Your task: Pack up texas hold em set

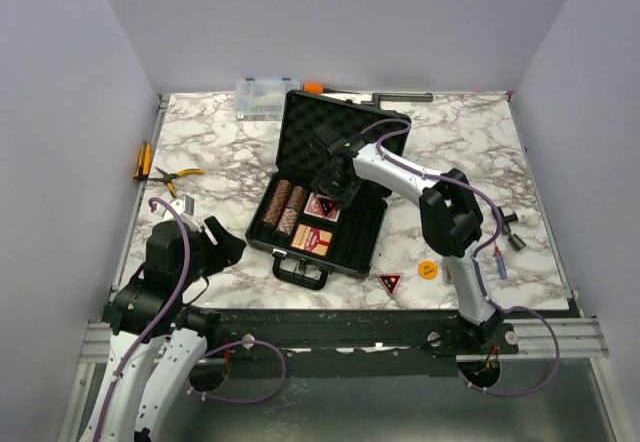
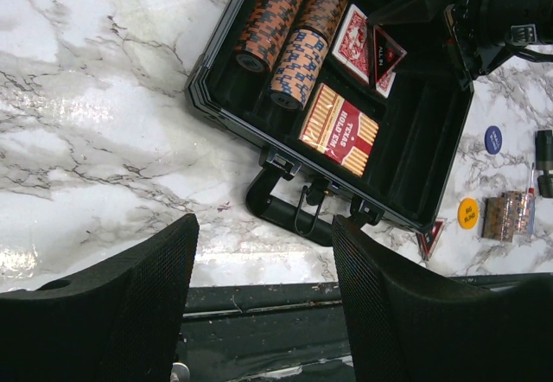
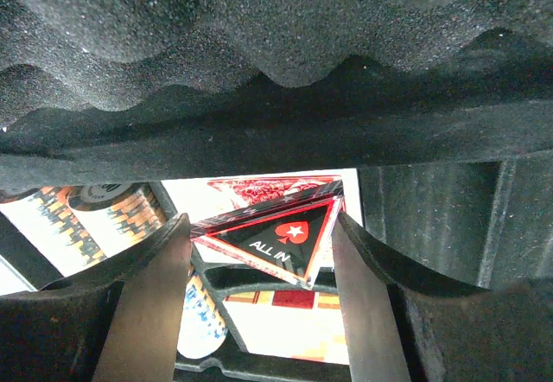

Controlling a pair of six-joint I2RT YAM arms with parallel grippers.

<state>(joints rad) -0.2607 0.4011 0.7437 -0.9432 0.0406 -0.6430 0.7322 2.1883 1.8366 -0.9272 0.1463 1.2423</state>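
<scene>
The black case [image 1: 372, 230] lies open mid-table, its foam lid [image 1: 330, 127] raised at the back and its handle [image 2: 285, 212] toward me. Two brown chip stacks [image 1: 283, 205] and two red card decks [image 1: 312, 239] fill its left compartments. My right gripper [image 1: 335, 184] hangs over the case, shut on a black-and-red triangular "ALL IN" token [image 3: 281, 239] just above the far deck [image 2: 352, 41]. A second triangular token [image 1: 389, 282] and an orange round token [image 1: 427, 269] lie on the marble to the right of the case. At the front left my left gripper [image 2: 263, 296] is open and holds nothing.
A clear organiser box [image 1: 262, 98] and an orange-handled tool [image 1: 313, 88] sit behind the case. Yellow-handled pliers [image 1: 180, 174] lie at the left. A blue round token [image 2: 492, 139] and a loose chip stack [image 2: 505, 216] lie right of the case. The table's front edge [image 2: 259, 291] is under the left gripper.
</scene>
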